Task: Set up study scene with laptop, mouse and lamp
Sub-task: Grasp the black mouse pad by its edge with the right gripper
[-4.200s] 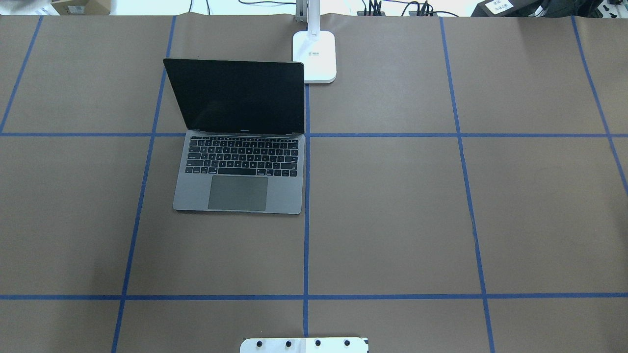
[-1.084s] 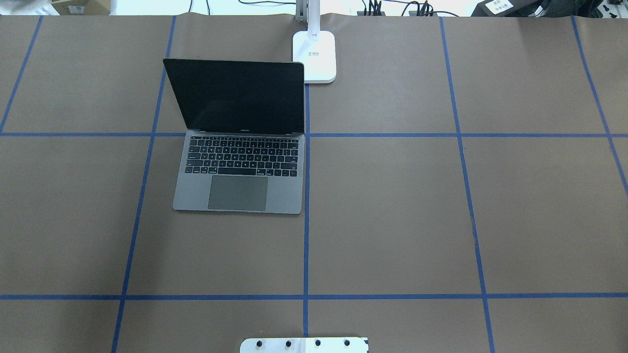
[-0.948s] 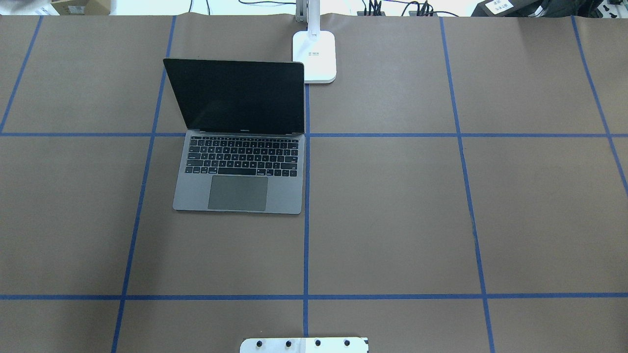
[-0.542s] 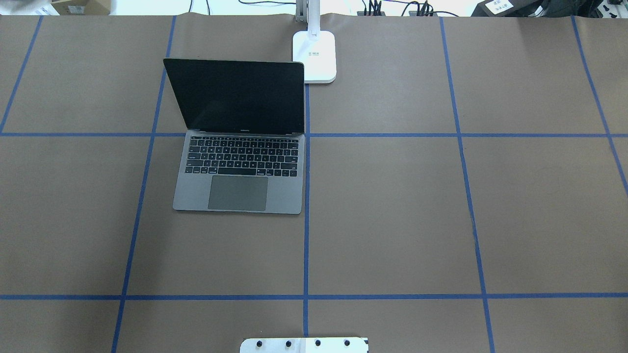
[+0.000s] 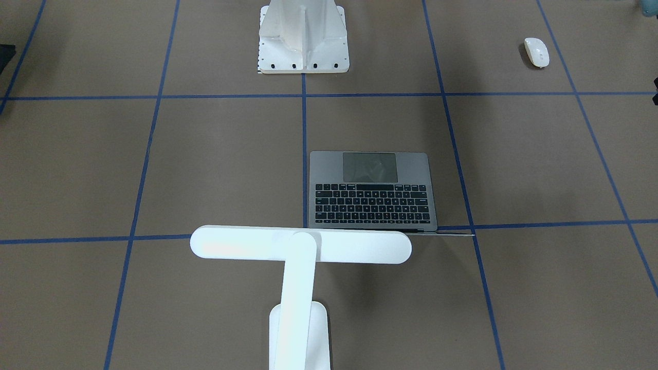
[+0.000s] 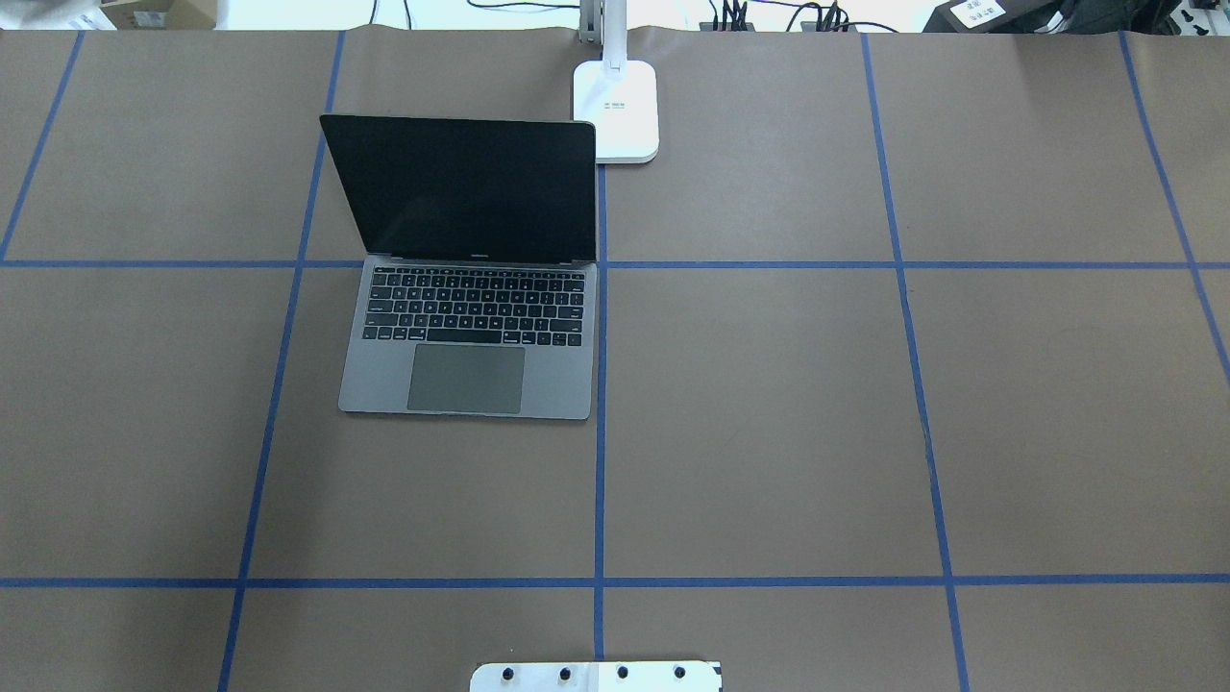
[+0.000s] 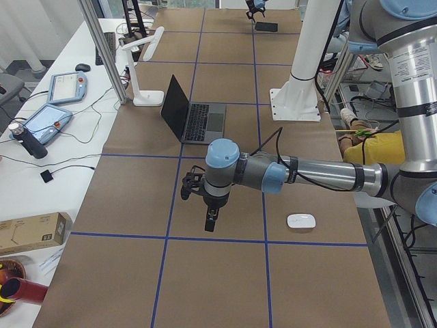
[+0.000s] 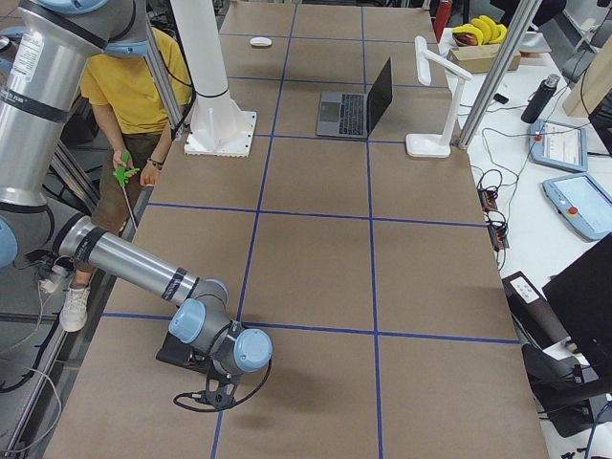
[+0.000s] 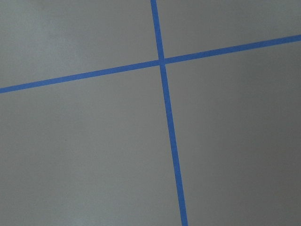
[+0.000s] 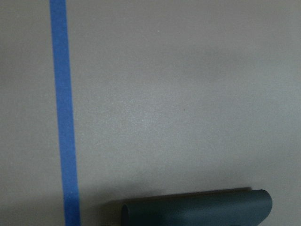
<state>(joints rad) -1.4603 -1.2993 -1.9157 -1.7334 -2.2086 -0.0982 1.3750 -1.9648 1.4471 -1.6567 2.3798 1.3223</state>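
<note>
The laptop (image 6: 466,327) stands open on the brown table, also in the front-facing view (image 5: 372,195). The lamp stands just behind it, base (image 6: 616,111) on the table, bar head (image 5: 300,245) high above the table. The mouse (image 5: 536,52) lies alone near the robot's side, towards the table's left end (image 7: 300,221). My left gripper (image 7: 210,223) hangs over bare table beside the mouse, apart from it; I cannot tell if it is open. My right gripper (image 8: 218,390) is low at the table's right end, far from all three; I cannot tell its state.
The white ribbed pedestal (image 5: 303,36) stands bolted at the robot's side. A black flat pad (image 7: 266,26) lies by the right gripper. A person in a yellow shirt (image 8: 134,76) stands beside the table. Tablets and cables (image 7: 58,102) lie on the white bench.
</note>
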